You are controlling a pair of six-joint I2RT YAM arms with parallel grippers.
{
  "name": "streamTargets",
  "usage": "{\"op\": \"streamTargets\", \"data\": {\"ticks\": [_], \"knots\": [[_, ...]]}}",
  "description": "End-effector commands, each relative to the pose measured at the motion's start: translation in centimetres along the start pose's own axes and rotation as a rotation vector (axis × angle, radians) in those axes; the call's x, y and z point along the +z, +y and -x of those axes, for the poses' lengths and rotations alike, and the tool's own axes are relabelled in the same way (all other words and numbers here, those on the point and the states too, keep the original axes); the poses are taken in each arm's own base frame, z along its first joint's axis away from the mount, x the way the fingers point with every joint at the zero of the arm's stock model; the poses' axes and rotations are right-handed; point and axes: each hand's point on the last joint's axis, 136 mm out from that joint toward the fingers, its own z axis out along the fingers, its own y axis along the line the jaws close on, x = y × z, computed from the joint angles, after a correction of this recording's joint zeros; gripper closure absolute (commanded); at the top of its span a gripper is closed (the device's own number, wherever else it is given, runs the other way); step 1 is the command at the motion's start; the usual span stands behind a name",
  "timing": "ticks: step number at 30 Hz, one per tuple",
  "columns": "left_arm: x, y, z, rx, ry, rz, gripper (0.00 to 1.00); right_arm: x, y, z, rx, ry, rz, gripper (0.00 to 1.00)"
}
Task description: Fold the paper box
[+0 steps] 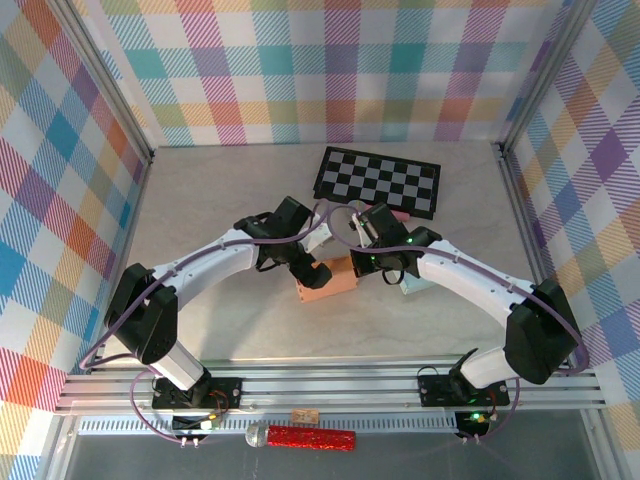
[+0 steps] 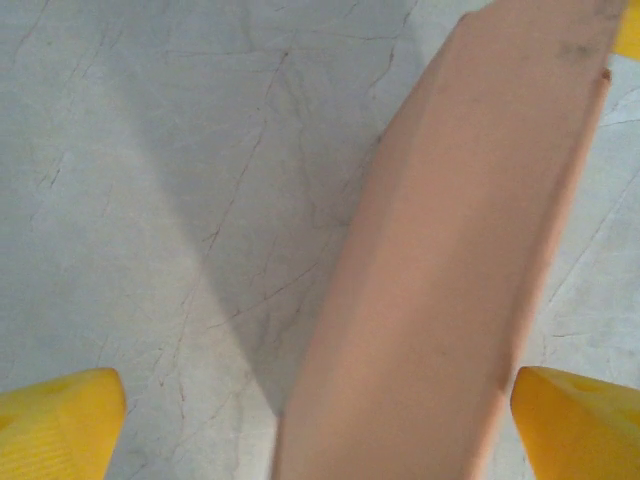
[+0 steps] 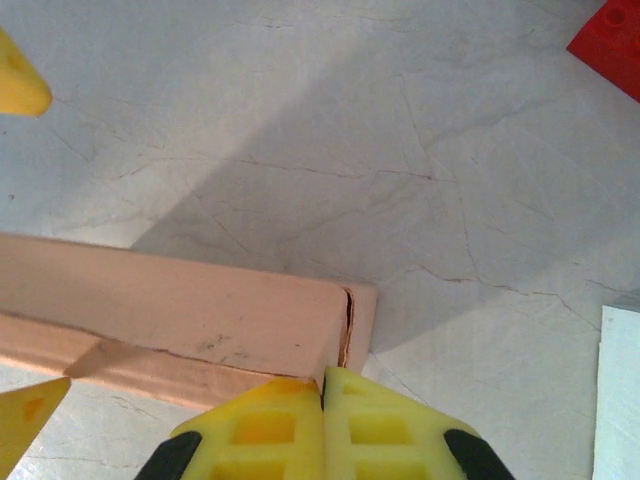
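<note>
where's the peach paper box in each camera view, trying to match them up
top external: the peach paper box sits at the centre of the picture.
left wrist: its wall runs from bottom centre to top right.
right wrist: it lies at lower left, with its corner just above the shut yellow fingers.
shared landmark: the pale grey marbled tabletop under the box.

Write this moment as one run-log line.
left gripper: open, paper box between its fingers | right gripper: shut, at the paper box corner
</note>
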Motion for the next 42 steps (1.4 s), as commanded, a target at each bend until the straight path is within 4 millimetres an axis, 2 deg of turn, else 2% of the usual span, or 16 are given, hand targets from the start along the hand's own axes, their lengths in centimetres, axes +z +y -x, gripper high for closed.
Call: {"op": "streamTargets", "data": {"ticks": [1,5,8,11,14,19,22,24,26,34,38,42], "knots": [[-1.3,0.9,0.8,0.006,-0.059,0.055,0.0,-0.5,0.7,0.1,0.007,0.007,0.016,1.0],[-3.3,2.1,1.7,-0.038,-0.129,0.147,0.0,-0.4,0.7,0.1,0.006,0.012,0.015,1.0],[-7.3,4.9,3.2,-0.21,-0.309,0.291,0.0,-0.4,0.8,0.1,0.007,0.01,0.013,1.0],[-11.5,7.7,3.9,-0.5,-0.53,0.258,0.0,-0.3,0.8,0.0,0.007,0.017,0.009,1.0],[-12.6,6.9,3.3,-0.551,-0.465,0.194,0.12,-0.3,0.7,0.0,0.007,0.022,0.001,1.0],[-11.3,4.1,-0.4,-0.658,-0.131,0.086,0.42,-0.4,0.6,0.1,0.015,0.027,-0.012,1.0],[-10.1,0.7,-2.1,-0.67,0.025,-0.034,0.56,-0.2,0.6,0.0,0.022,0.031,-0.013,1.0],[-9.5,-1.3,-2.9,-0.623,0.065,-0.049,0.58,-0.1,0.6,-0.1,0.023,0.031,-0.014,1.0],[-9.1,-1.9,-3.6,-0.622,0.084,-0.035,0.6,-0.1,0.6,-0.1,0.022,0.03,-0.016,1.0],[-8.3,-2.1,-5.2,-0.608,0.115,0.034,0.61,0.0,0.8,-0.3,0.024,0.033,-0.018,1.0],[-7.6,-1.5,-6.0,-0.594,0.135,0.089,0.61,0.0,0.8,-0.4,0.022,0.035,-0.017,1.0],[-7.0,-1.1,-5.5,-0.601,0.116,0.101,0.65,-0.1,0.8,-0.5,0.02,0.037,-0.018,1.0]]}}
